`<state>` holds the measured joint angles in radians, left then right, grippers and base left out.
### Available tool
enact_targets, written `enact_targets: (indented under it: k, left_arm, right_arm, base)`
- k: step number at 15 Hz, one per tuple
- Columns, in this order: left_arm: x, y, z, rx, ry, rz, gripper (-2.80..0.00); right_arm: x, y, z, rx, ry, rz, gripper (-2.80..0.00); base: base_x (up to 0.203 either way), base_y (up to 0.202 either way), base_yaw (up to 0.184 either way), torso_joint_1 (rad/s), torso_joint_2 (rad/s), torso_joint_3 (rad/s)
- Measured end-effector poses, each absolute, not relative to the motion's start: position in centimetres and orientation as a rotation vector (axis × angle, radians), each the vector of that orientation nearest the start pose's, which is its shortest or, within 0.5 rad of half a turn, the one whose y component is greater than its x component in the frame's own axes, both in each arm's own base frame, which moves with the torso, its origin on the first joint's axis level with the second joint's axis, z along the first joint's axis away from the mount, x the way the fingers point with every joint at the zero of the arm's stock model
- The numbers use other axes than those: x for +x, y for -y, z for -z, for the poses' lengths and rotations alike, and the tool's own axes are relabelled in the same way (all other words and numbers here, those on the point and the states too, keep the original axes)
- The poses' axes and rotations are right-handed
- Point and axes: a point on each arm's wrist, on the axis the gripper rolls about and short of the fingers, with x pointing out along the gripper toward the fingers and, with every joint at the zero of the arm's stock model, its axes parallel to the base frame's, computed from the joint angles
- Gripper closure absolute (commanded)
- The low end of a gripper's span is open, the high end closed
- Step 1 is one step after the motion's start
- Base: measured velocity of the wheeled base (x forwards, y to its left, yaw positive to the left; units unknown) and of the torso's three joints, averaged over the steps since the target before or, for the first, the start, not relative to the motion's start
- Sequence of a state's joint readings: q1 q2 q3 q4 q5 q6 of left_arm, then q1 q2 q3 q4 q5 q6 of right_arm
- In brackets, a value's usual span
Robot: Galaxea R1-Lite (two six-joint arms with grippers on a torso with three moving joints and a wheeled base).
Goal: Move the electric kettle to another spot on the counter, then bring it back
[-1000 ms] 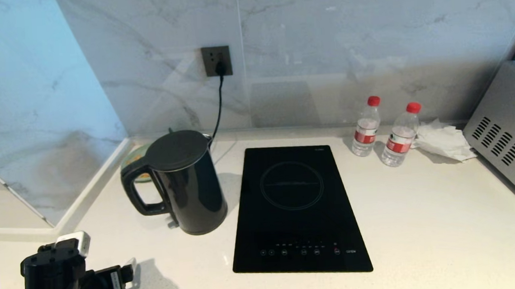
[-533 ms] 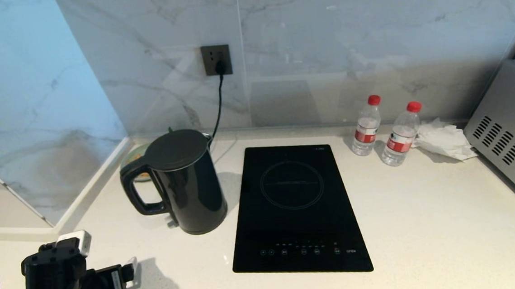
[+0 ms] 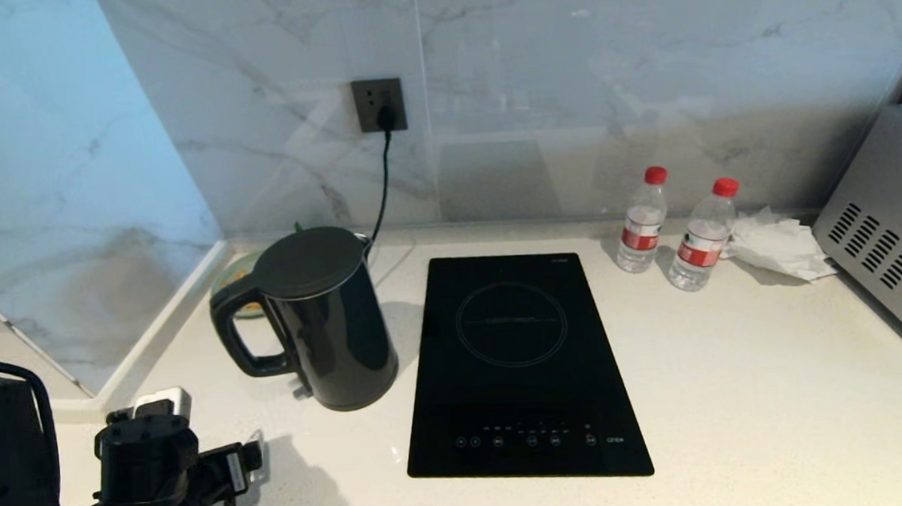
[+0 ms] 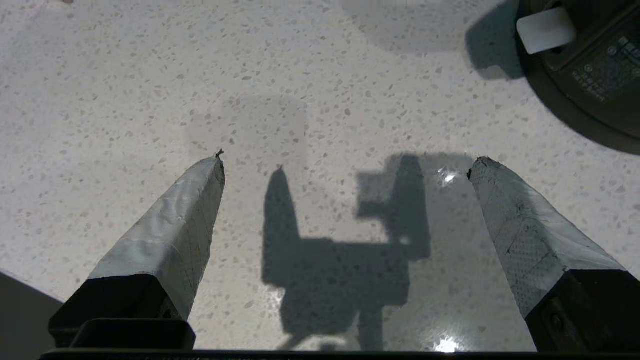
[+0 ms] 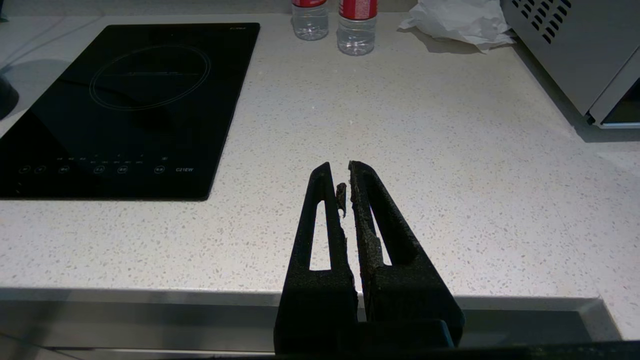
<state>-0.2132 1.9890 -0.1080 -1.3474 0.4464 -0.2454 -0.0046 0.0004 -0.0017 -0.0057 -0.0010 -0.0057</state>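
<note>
My left gripper (image 4: pixel 345 165) hangs over the counter (image 3: pixel 746 391) near its front left corner, fingers (image 4: pixel 175 225) spread wide with nothing between them. The kettle (image 3: pixel 320 318) stands upright toward the back left of the counter, just beside the hob (image 3: pixel 518 367), handle facing the left edge; a dark round base, probably the kettle's, shows at the edge of my left wrist view. My right gripper (image 5: pixel 346 172) hovers near the front edge, fingers pressed together and empty.

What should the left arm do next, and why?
Probably carry the left pincer on toward the electric kettle handle. The pincer is open and empty over bare counter, short of the kettle, whose loop handle faces that arm. The right pincer sits shut by the counter's front edge.
</note>
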Motion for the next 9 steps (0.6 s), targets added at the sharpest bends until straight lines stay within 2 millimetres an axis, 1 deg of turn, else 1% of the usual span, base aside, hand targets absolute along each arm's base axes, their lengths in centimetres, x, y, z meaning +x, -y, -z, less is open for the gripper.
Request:
enact_targets:
  k: [4,9]
  left_arm:
    - [23.7,4.4,-3.3,-0.077,-0.449,-0.285,-2.8]
    - [24.5,4.6,-3.5,-0.085,-0.426,-0.281,-2.8]
  right_arm:
    - [-2.3,0.0,-7.6,-0.005,0.006,0.005,0.0]
    - [-2.3,0.0,-7.6,-0.006,0.007,0.005,0.0]
  base:
    - [0.0,0.0,0.0,0.0,0.0,0.0]
    - [0.0,0.0,0.0,0.0,0.0,0.0]
